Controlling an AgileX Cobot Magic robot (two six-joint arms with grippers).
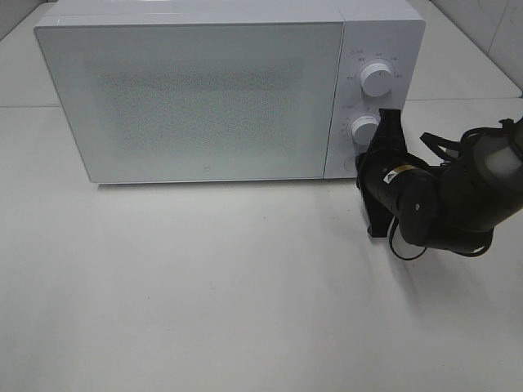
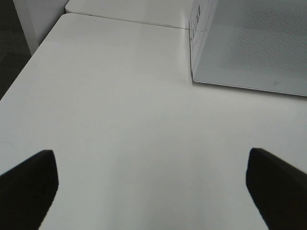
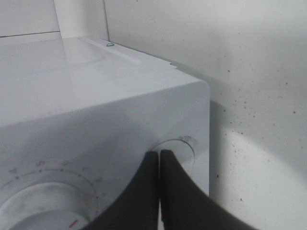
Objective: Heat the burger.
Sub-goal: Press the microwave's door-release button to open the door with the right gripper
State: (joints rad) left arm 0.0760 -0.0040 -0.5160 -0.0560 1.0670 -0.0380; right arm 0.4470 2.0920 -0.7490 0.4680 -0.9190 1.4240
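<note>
While one white microwave (image 1: 196,98) stands at the top of the high view with its frosted door (image 1: 192,102) closed, the burger shows in none of the three views, so I cannot tell where it lies or how it sits relative to either gripper; nothing can be made out behind the door. Two round knobs sit on the control panel at upper right, the upper knob (image 1: 377,78) above the lower knob (image 1: 365,129). Two grippers are in view. The right gripper (image 3: 159,155) has its two black fingers (image 3: 182,191) pressed together with nothing between them, their tips at the rim of one round button (image 3: 180,143) near the panel's corner, just beside a numbered dial (image 3: 38,206) at lower left of the wrist frame. In the high view the right arm (image 1: 458,196) reaches in from the right edge to the panel. The left gripper (image 2: 153,191) is spread wide, one dark finger in each lower corner, holding nothing above the white table (image 1: 204,286), with the microwave's corner at upper right.
</note>
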